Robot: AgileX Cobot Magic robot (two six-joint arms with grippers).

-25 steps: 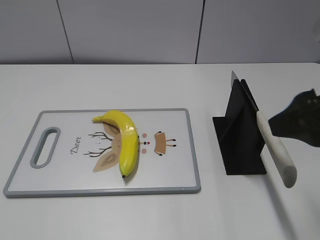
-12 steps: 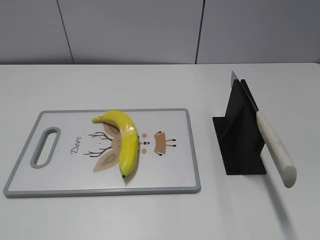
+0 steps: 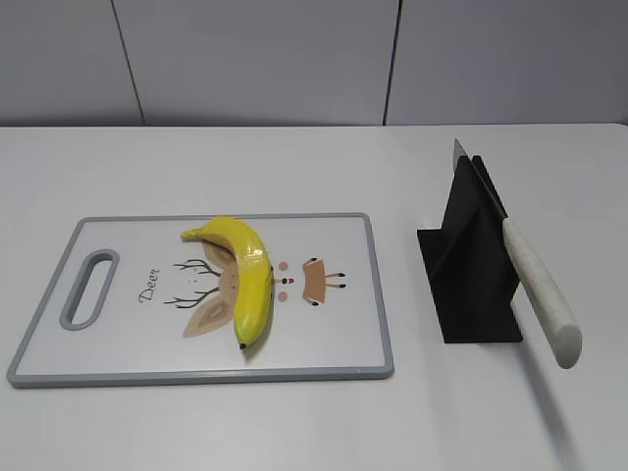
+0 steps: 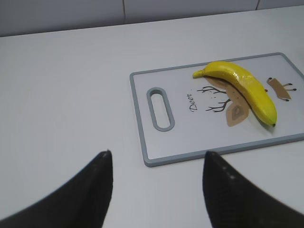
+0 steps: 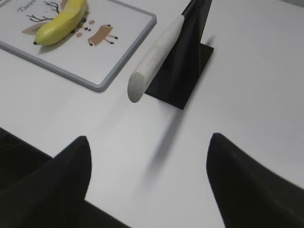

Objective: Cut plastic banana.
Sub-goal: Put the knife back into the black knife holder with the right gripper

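Exterior view: the glossy curved yellow plastic banana (image 3: 245, 277) lies on the white grey-rimmed cutting board (image 3: 334, 343). A pale-handled knife (image 3: 540, 294) leans in a black stand (image 3: 469, 270). Left gripper (image 4: 156, 183) and right gripper (image 5: 147, 178) both spread wide, holding nothing.

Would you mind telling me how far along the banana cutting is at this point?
Nothing is cut yet: the plastic banana lies whole on the cutting board. The knife sits in its black stand, unheld. The left gripper and right gripper are open and empty. Fetching the knife and cutting remain.
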